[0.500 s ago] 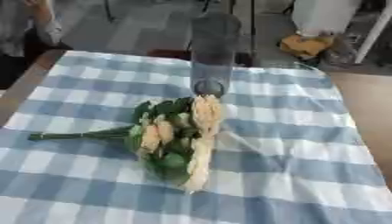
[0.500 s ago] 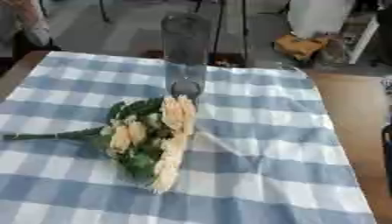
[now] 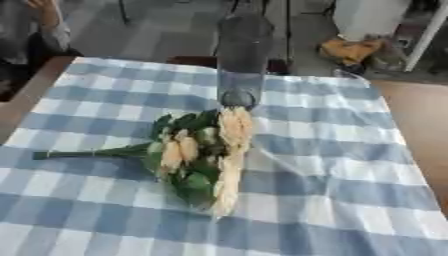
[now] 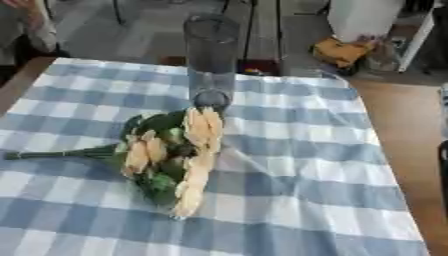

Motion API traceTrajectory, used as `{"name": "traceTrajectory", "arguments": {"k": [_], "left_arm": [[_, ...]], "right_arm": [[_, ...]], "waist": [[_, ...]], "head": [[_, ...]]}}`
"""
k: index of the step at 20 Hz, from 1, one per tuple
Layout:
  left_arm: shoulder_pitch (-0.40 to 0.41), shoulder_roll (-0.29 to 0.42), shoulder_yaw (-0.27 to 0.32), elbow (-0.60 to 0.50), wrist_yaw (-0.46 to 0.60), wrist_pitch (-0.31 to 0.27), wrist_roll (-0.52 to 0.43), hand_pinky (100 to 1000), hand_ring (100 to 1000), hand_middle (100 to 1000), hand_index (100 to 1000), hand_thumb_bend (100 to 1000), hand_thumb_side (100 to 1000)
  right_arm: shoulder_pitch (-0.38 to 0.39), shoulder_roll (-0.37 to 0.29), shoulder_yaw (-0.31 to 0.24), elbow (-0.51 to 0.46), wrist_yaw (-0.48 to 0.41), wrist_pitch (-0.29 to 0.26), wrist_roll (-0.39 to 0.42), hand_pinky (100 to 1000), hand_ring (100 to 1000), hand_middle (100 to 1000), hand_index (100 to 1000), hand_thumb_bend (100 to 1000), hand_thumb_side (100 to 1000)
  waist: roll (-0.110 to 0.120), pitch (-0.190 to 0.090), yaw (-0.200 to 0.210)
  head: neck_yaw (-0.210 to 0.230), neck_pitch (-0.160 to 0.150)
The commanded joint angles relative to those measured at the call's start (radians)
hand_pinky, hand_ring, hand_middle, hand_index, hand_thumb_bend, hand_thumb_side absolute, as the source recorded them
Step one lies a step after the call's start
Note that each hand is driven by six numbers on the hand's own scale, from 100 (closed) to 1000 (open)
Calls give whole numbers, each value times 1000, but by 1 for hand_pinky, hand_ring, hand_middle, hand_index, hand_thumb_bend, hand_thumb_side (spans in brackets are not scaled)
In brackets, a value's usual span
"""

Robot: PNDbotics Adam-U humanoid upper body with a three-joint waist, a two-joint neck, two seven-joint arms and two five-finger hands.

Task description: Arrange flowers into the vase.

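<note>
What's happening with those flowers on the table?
Nothing is touching them right now. A bunch of cream flowers with green leaves lies flat on the blue-and-white checked tablecloth, its stems pointing to the left. Just behind it stands a tall clear glass vase, upright, with no flowers in it. No robot hand shows in either view, so the arranging has not started: the flowers are not yet in the vase.

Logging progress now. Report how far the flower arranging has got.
Nothing looks done: the tall clear vase stands upright on the checked tablecloth with no stems in it. Nothing is in hand; neither robot hand shows. Left: the whole bunch of cream flowers, lying flat before the vase.
</note>
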Motion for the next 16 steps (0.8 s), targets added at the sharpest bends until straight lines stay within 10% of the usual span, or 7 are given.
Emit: {"name": "traceTrajectory", "arguments": {"k": [1,16], "left_arm": [[-54,68,-30,-14,-36,51,-70,638,829,757,956,100,438],[-247,104,-197,24,-200,204,-456,740,897,898,1000,100,570]], "right_arm": [[-12,-21,1,-11,-9,-3,1,689,785,803,822,100,1000],[-13,-21,11,0,-16,-8,25,691,785,802,821,100,1000]], "waist": [[7,-22,-3],[19,-25,-16]], "head": [[-1,11],[25,3]]}}
